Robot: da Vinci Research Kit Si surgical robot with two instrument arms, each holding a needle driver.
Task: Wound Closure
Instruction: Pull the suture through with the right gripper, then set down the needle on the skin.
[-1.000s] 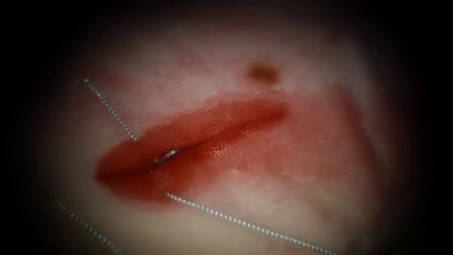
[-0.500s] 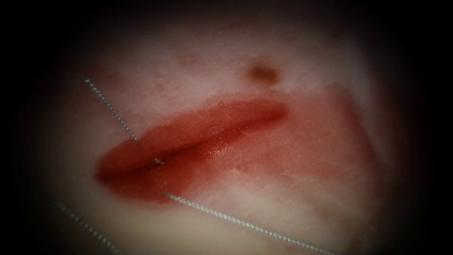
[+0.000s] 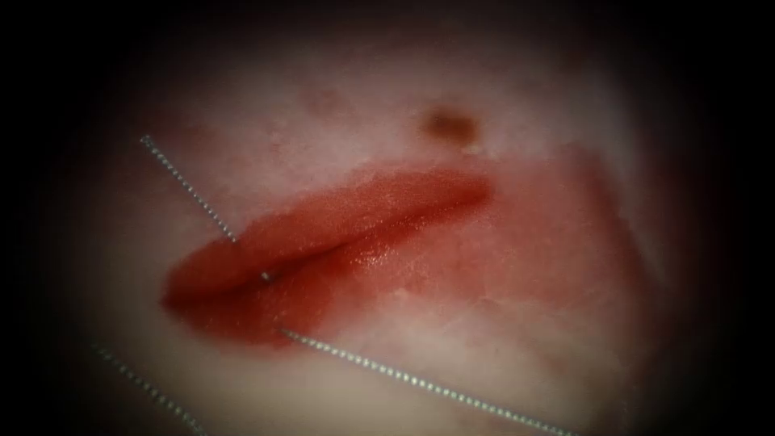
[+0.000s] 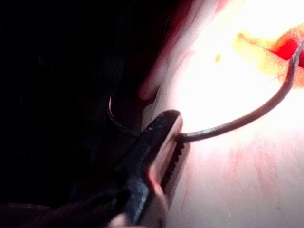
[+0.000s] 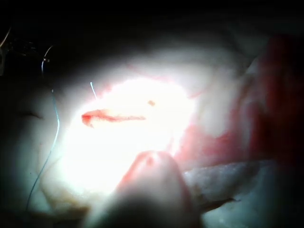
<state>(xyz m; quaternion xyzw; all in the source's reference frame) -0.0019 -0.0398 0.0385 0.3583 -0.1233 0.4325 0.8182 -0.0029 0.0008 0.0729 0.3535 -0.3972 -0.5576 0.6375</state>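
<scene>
- Endoscope view: the tissue (image 3: 363, 105) lies with the cut (image 3: 355, 238) running slantwise, its lips wet with red fluid (image 3: 242, 311). A small brown spot (image 3: 450, 125) sits above the cut's right end.
- Thread (image 3: 190, 187) crosses the cut near its left end. One strand meets the upper lip, a short glint shows in the gap, and a second strand leaves the lower lip toward the lower right. We judge that this is one stitch bridging both lips.
- A further strand lies loose on the tissue at the lower left, well apart from the cut.
- Left wrist view: the left gripper (image 4: 173, 130) is clamped on the needle (image 4: 237, 124), roughly a third of the way along its curve. A short hooked end sits behind the gripper, and the long arc sweeps out toward the cut.
- We judge that this grip keeps the needle steady and leaves most of its curve free.
- The needle's far end overlaps the red of the cut at the frame edge, so we cannot tell whether it touches the tissue.
- Right wrist view: the right gripper (image 5: 152, 185) is a blurred shape close up, well back from the cut. We cannot tell whether it is open or closed, or whether it holds anything.
</scene>
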